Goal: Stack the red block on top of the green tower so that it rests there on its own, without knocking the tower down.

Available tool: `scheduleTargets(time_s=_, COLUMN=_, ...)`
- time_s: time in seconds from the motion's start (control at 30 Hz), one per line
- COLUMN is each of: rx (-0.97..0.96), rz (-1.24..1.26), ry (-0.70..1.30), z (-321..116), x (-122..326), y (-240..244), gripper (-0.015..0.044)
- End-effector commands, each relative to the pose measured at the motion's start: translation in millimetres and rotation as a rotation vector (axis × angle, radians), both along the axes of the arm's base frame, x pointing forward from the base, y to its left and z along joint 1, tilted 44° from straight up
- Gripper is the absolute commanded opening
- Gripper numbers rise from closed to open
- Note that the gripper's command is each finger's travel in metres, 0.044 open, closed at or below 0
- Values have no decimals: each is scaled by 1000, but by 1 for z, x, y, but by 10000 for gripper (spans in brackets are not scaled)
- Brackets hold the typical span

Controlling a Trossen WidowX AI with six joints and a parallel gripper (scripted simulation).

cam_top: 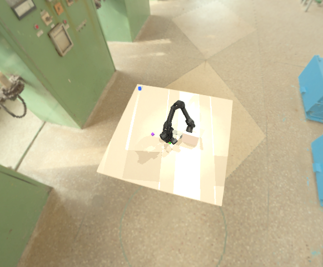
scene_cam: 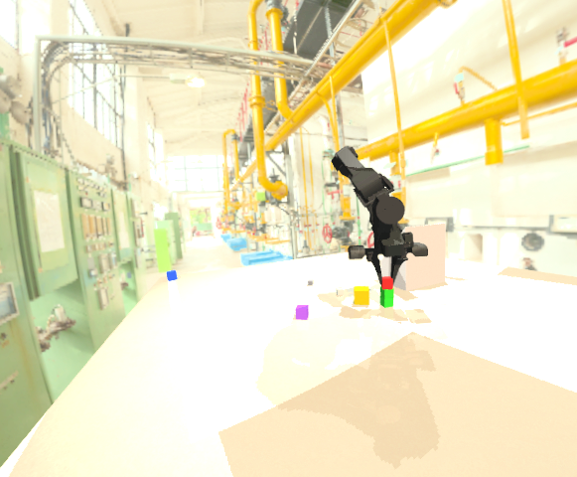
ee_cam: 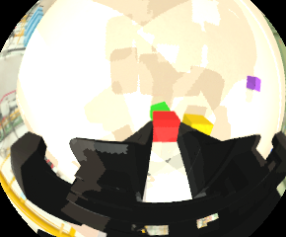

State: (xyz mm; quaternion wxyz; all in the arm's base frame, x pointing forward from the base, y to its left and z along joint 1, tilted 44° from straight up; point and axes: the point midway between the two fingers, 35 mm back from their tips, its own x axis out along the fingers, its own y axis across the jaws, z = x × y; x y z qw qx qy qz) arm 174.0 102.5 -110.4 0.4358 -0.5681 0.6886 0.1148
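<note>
Gripping the red block, the hand sets it atop the green tower.

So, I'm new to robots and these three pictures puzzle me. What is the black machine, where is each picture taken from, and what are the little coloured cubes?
The black machine is a jointed robot arm ending in a two-fingered gripper. One picture looks down from high above, one looks across the pale table from the side, and the round, fisheye one comes from a camera on the arm's wrist, looking out past the dark fingers.

The gripper is shut on a small red cube, held directly above, and seemingly touching, a small green cube. A yellow cube sits just beside them, a purple cube farther off, and a blue cube near the table's far corner. A pale box stands behind the arm.
</note>
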Motion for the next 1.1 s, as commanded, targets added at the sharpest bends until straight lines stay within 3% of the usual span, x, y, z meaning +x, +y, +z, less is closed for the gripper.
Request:
scheduleTargets(time_s=0.0, rx=-5, rz=7, ry=3, z=0, x=0, y=0, gripper=0)
scheduleTargets(time_s=0.07, rx=-5, rz=7, ry=4, z=3, x=0, y=3, gripper=0)
scheduleTargets(time_s=0.63, rx=-2, rz=2, ry=2, z=0, x=0, y=0, gripper=440)
scheduleTargets(time_s=1.07, rx=-2, rz=2, ry=2, z=0, x=0, y=0, gripper=440)
